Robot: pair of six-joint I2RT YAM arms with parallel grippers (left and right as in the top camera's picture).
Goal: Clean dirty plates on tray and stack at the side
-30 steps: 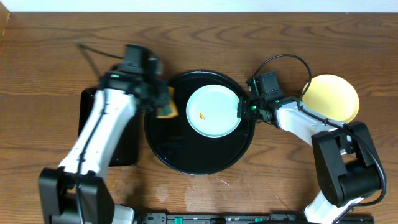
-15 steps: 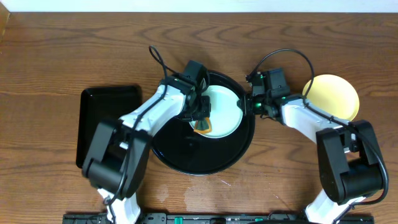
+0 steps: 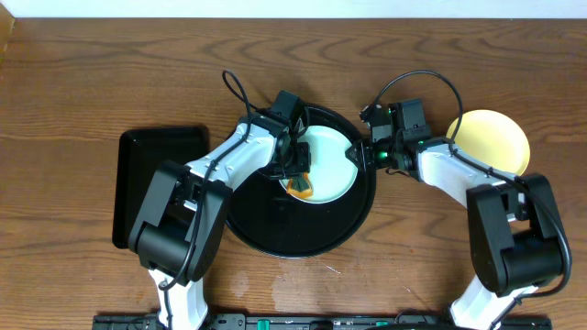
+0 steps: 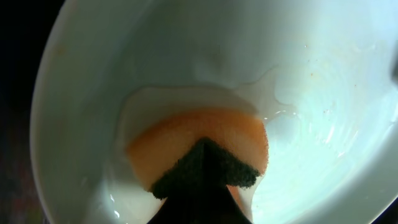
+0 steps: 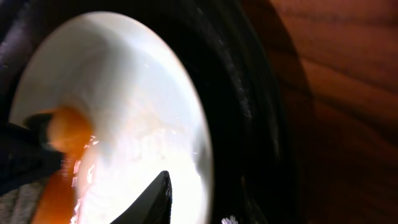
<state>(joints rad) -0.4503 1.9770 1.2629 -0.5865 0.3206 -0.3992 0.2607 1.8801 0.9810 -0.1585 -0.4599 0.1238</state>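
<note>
A pale mint-blue plate (image 3: 332,158) lies in the round black tray (image 3: 275,234). My left gripper (image 3: 298,176) is over the plate's left half, shut on an orange sponge (image 3: 300,190). The left wrist view shows the sponge (image 4: 205,140), dark green scrub side up, pressed on the wet plate (image 4: 311,93). My right gripper (image 3: 358,156) is at the plate's right rim with its jaws parted. One of its fingers (image 5: 158,199) is above the plate (image 5: 137,93), and the other is outside the rim over the tray (image 5: 249,93). A pale yellow plate (image 3: 495,142) rests on the table at the right.
A smaller rectangular black tray (image 3: 151,174) lies on the wooden table to the left of the round tray. Both arms reach in over the round tray from either side. A black cable (image 3: 234,92) arcs above the left wrist.
The left arm swung from the tray's left edge onto the mint plate, carrying the sponge. The right gripper's jaws have parted at the plate's rim.
</note>
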